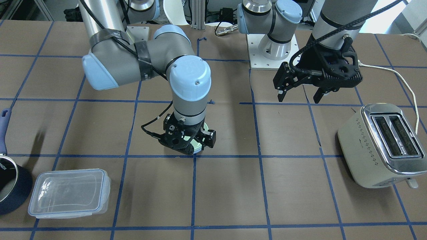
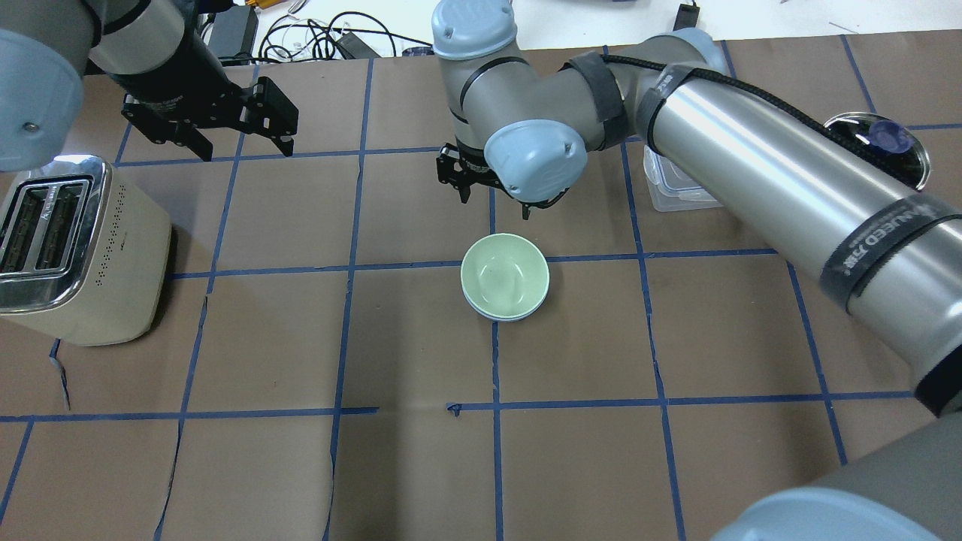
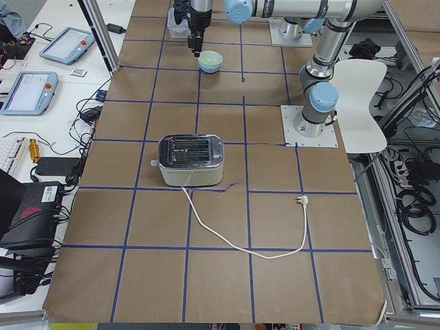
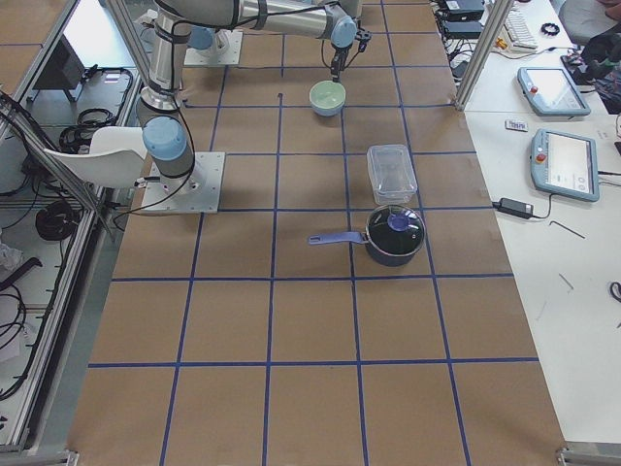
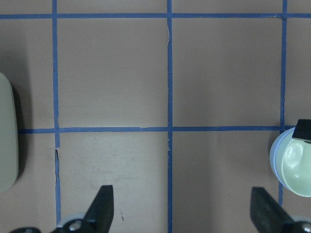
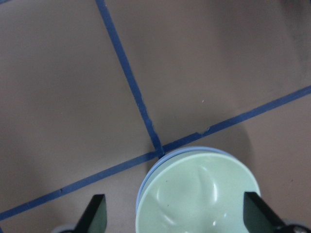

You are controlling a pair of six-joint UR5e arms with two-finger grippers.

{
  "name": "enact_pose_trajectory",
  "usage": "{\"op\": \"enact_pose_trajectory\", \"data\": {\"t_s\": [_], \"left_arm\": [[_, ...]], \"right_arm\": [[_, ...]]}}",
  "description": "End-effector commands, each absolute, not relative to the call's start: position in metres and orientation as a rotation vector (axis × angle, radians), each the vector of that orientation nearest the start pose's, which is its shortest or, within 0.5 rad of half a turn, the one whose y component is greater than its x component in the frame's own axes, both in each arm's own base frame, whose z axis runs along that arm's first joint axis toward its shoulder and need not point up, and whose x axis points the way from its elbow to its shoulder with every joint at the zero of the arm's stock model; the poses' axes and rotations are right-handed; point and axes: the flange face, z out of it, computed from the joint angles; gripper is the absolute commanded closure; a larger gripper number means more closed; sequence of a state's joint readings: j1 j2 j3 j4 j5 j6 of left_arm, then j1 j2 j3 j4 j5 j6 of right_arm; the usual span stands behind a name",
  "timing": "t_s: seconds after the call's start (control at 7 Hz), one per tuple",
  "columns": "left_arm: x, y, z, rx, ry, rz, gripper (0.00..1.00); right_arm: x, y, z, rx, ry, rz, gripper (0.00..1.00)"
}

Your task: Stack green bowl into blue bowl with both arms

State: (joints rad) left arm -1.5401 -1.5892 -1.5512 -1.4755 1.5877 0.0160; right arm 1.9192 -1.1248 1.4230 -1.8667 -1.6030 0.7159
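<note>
Stacking looks complete from how things lie: the green bowl (image 2: pixel 504 276) sits nested inside the blue bowl (image 5: pixel 273 158), of which only a thin rim shows around it. The pair stands upright near the middle of the tabletop (image 2: pixel 421 466), beside a crossing of the blue tape lines.

The right pincer (image 2: pixel 494 203) hangs above the stack and a little to its far side, away from the robot's base, with its fingers apart and nothing between them. The bowls are round, so no long axis matters. The left pincer (image 1: pixel 298 95) is also spread and empty, well apart on the left, above bare paper near the toaster (image 1: pixel 380 145).

I judge that what remains is only to lift the right arm away without catching the rim. The brown paper surface is flat. The clear container (image 1: pixel 68 193) and the dark pot (image 1: pixel 10 186) are far off on the right side.
</note>
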Motion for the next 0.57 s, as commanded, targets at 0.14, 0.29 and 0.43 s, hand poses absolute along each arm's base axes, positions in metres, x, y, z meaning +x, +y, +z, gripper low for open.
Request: {"op": "enact_pose_trajectory", "data": {"t_s": [0.14, 0.29, 0.43], "left_arm": [[-0.122, -0.508, 0.502, -0.133, 3.123, -0.154, 0.00], [-0.122, -0.508, 0.502, -0.128, 3.123, -0.154, 0.00], [-0.123, -0.508, 0.501, -0.123, 3.125, -0.149, 0.00]], "right_arm": [[0.237, -0.585, 0.398, 0.345, 3.150, 0.007, 0.00], [0.211, -0.570, 0.420, 0.222, 3.175, 0.082, 0.04], [0.178, -0.556, 0.446, 0.158, 3.172, 0.093, 0.05]]}}
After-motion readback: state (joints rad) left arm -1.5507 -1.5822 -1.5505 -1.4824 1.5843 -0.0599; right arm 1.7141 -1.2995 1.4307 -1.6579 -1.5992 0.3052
